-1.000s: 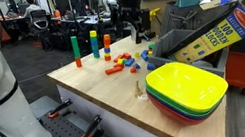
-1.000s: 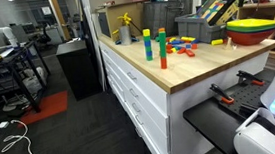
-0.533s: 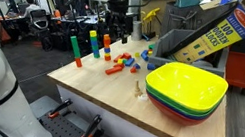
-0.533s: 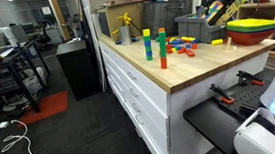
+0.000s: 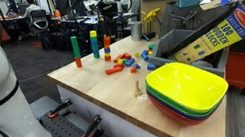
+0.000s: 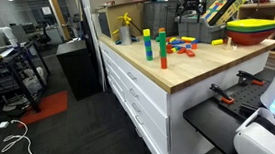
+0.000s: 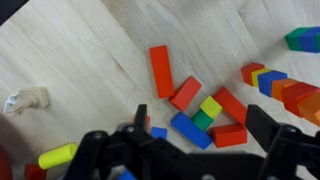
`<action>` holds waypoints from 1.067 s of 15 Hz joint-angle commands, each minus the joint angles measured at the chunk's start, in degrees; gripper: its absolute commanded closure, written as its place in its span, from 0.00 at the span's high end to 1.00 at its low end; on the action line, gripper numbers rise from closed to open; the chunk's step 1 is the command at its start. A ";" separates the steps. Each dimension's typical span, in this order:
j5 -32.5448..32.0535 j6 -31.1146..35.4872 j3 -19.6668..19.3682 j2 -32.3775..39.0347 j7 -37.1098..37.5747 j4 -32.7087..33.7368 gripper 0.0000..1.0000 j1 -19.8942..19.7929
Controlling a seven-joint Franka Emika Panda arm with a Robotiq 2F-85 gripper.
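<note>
Black gripper (image 7: pixel 185 140) fills the bottom of the wrist view, jaws spread wide and empty, probably because it hangs clear above the loose blocks (image 7: pixel 200 108). They lie flat mid-frame on the wooden table (image 7: pixel 90 50), a red block (image 7: pixel 161 70) farthest up. More blocks are cut off at the right edge; the pale lump (image 7: pixel 28 99) at left is too blurred to name.

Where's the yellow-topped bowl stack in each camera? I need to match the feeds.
Exterior view: bowl stack sits right of centre, on the table's near end.
Exterior view: bowl stack sits at the far right, on the table's far end.
Wrist view: just a sliver at the lower-left edge.
Shared landmark: the loose coloured blocks.
</note>
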 commanded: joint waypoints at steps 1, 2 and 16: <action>-0.17 0.60 0.12 7.24 8.93 6.78 1.00 -0.23; -0.39 0.77 -0.26 8.83 10.58 8.23 1.00 -0.10; 0.32 6.39 -7.29 28.42 24.78 18.02 1.00 1.08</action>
